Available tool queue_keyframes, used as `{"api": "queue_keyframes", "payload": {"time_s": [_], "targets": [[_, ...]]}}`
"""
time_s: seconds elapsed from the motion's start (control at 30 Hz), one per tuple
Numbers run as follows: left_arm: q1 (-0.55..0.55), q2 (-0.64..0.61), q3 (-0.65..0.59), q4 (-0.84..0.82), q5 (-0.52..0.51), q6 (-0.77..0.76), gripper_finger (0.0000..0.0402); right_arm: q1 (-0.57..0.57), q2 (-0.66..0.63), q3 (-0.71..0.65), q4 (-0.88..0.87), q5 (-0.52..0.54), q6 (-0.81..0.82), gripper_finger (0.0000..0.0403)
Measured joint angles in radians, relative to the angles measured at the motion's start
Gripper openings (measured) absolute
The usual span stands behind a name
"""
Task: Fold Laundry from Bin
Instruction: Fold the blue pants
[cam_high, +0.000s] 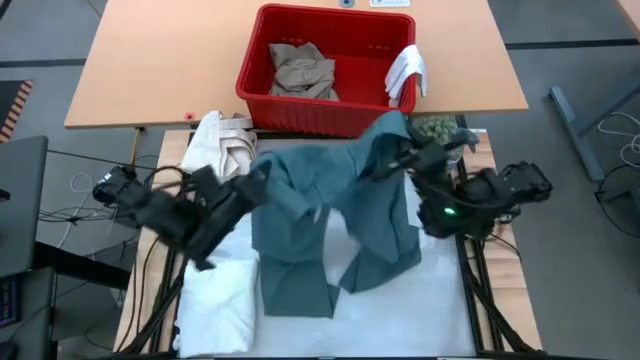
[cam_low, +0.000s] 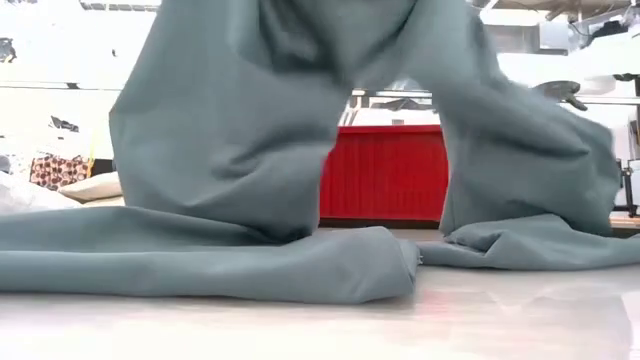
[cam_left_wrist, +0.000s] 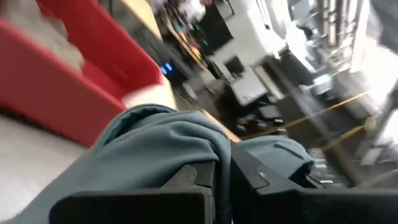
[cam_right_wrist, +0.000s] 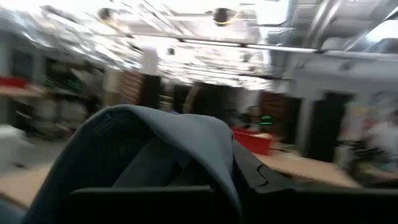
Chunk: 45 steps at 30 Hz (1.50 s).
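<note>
1. Nearest me, at six o'clock on the counter (cam_high: 440, 320), the two lower ends of the teal-green garment (cam_high: 300, 225) trail on the surface, while a folded white towel (cam_high: 218, 300) lies at seven o'clock.
2. My left fingers (cam_high: 262, 175) are pressed together, pinching one upper corner of the garment at about nine o'clock from its middle; the wrist view shows the cloth bunched over them.
3. My right fingers (cam_high: 392, 162) pinch the other upper corner, at about two o'clock, with cloth draped over them likewise.
4. I hold both corners raised and apart, I judge, so the garment hangs open and can be spread flat for folding; it sags between my two grips.
5. A cream bundle (cam_high: 222, 140) sits at ten o'clock, just beside the garment.
6. Farthest, at twelve o'clock, the red bin (cam_high: 325, 70) holds tan trousers (cam_high: 302, 70), with a small white cloth (cam_high: 407, 70) draped over its rim, not yet folded.
</note>
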Motion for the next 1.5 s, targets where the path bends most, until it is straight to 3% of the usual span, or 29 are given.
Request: {"api": "queue_keyframes", "payload": {"time_s": [0.13,0.23,0.3,0.4,0.5,0.57,0.63,0.77,0.83,0.93,1.13,1.27,1.4,1.5], "targets": [[0.063,0.002,0.000,-0.289,0.001,-0.150,0.0003,-0.084,-0.035,-0.235,-0.001,-0.002,0.127,0.0033],[0.078,-0.013,0.000,-0.561,0.015,-0.276,0.0003,-0.097,-0.048,-0.362,-0.019,0.060,0.315,0.0035],[0.079,-0.035,0.000,-0.795,0.065,-0.452,0.0003,-0.087,-0.050,-0.430,-0.021,0.118,0.462,0.0048],[0.088,-0.070,0.000,-1.223,0.234,-0.895,0.0004,-0.048,-0.045,-0.523,-0.047,0.227,0.698,0.0057],[0.104,-0.079,0.000,-1.652,0.455,-1.320,0.0004,0.035,-0.044,-0.591,-0.040,0.258,0.881,0.0038],[0.095,-0.075,-0.001,-1.870,0.560,-1.484,0.0004,0.103,-0.046,-0.612,-0.036,0.271,0.928,0.0034],[0.060,-0.070,-0.001,-1.979,0.605,-1.559,0.0004,0.176,-0.046,-0.616,-0.041,0.283,0.940,0.0034],[-0.019,-0.069,-0.001,-1.978,0.653,-1.488,0.0004,0.345,-0.046,-0.617,-0.050,0.285,1.085,0.0034],[-0.053,-0.069,-0.001,-1.928,0.724,-1.408,0.0004,0.437,-0.046,-0.617,-0.081,0.285,1.190,0.0034],[-0.098,-0.055,-0.001,-1.830,0.904,-1.310,0.0004,0.577,-0.046,-0.617,-0.197,0.285,1.415,0.0034],[-0.180,0.023,0.000,-1.618,1.240,-1.194,0.0004,0.799,-0.045,-0.617,-0.492,0.281,2.061,0.0034],[-0.184,0.086,0.000,-1.605,1.396,-1.148,0.0004,0.815,-0.038,-0.617,-0.736,0.271,2.470,0.0034],[-0.149,0.150,0.000,-1.619,1.399,-1.063,0.0004,0.739,0.011,-0.617,-0.954,0.271,2.828,0.0034],[-0.078,0.177,-0.001,-1.655,1.344,-0.896,0.0004,0.604,0.028,-0.617,-1.020,0.273,2.899,0.0034]]}}
